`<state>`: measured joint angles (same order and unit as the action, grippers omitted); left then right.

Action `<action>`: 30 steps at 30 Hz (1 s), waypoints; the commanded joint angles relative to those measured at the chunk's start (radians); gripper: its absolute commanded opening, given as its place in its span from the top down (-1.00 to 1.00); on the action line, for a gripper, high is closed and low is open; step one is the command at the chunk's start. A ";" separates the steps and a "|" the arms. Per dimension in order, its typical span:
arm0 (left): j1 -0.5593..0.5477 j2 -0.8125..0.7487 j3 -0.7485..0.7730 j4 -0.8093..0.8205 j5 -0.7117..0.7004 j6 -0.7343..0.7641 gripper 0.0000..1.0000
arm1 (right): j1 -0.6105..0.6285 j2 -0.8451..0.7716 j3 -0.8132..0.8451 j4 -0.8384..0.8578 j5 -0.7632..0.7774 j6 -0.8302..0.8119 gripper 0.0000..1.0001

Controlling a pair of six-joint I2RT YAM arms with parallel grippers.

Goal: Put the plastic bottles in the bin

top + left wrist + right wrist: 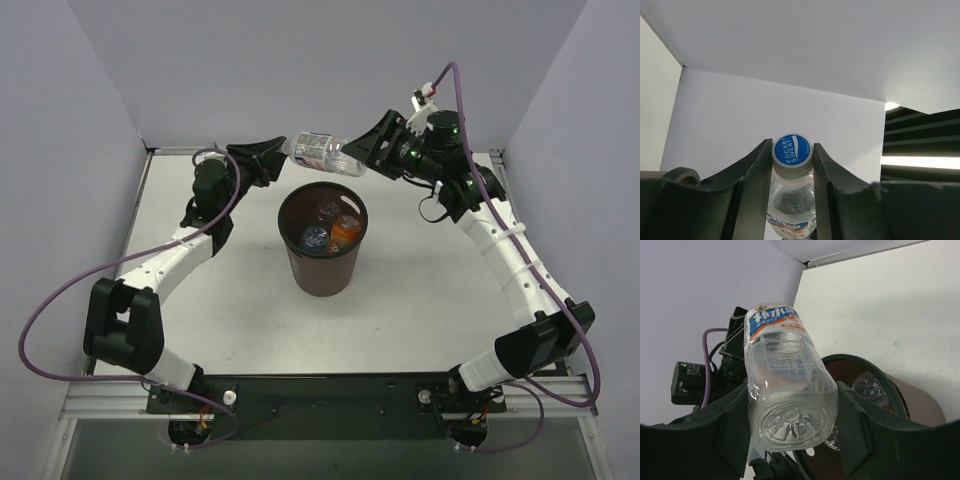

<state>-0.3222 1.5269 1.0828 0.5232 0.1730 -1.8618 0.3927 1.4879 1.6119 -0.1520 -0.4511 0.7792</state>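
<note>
left side, top view: left gripper is raised over the far part of the table, pointing right. it is clamped on the capped end of the blue-labelled bottle.

left wrist view: the left gripper has one finger pressed against each side of the blue cap, no gap on either side. the bottle body hangs below the cap, clear, with the top of the label just showing.

centre, top view: the blue-labelled bottle lies about level in the air, spanning from one claw to the other. it is above the far rim of the bin and outside it. the bin stands upright mid-table. inside it we see the orange bottle on the right and other bottles beside it, too small to describe further.

right side, top view: right gripper points left and meets the bottle's base end.

right wrist view: the right gripper has its two fingers around the blue-labelled bottle near the base. both fingers lie against the bottle's sides with no gap that we can make out, so we read it as pinching the bottle. the bin is below and to the right, open mouth toward the camera, with clear bottle bases visible inside.
</note>
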 commanded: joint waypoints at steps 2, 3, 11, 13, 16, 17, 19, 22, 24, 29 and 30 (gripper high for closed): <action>-0.005 -0.070 0.023 -0.029 -0.013 0.071 0.28 | -0.002 -0.023 0.058 -0.053 -0.012 0.011 0.67; -0.003 -0.076 0.031 -0.058 -0.006 0.116 0.14 | -0.008 -0.029 0.087 -0.113 0.000 0.000 0.67; 0.038 -0.166 0.109 -0.481 -0.018 0.447 -0.80 | -0.029 -0.064 0.204 -0.504 0.035 -0.107 0.74; 0.040 -0.177 0.163 -0.590 -0.035 0.591 -0.80 | -0.031 -0.101 0.180 -0.557 0.035 -0.112 0.74; 0.032 -0.165 0.236 -0.774 -0.021 0.763 -0.73 | -0.029 -0.141 0.163 -0.604 0.022 -0.126 0.74; 0.029 -0.159 0.258 -0.811 -0.018 0.801 -0.70 | -0.032 -0.149 0.160 -0.613 0.017 -0.123 0.74; 0.006 -0.146 0.305 -0.903 -0.015 0.907 -0.65 | -0.031 -0.167 0.154 -0.630 -0.004 -0.120 0.73; -0.034 -0.142 0.327 -0.992 -0.059 1.033 -0.62 | -0.032 -0.176 0.143 -0.647 -0.018 -0.109 0.73; -0.046 -0.142 0.324 -1.008 -0.081 1.104 -0.61 | -0.031 -0.166 0.138 -0.655 -0.026 -0.101 0.74; -0.100 -0.131 0.322 -1.023 -0.102 1.205 -0.47 | 0.012 -0.079 0.181 -0.656 0.031 -0.100 0.76; -0.104 -0.122 0.324 -1.023 -0.105 1.223 -0.45 | 0.032 -0.060 0.221 -0.664 0.043 -0.100 0.75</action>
<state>-0.4007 1.3926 1.3724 -0.4572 0.1047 -0.7929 0.3779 1.3518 1.7615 -0.7963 -0.4435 0.6765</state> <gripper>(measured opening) 0.745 0.531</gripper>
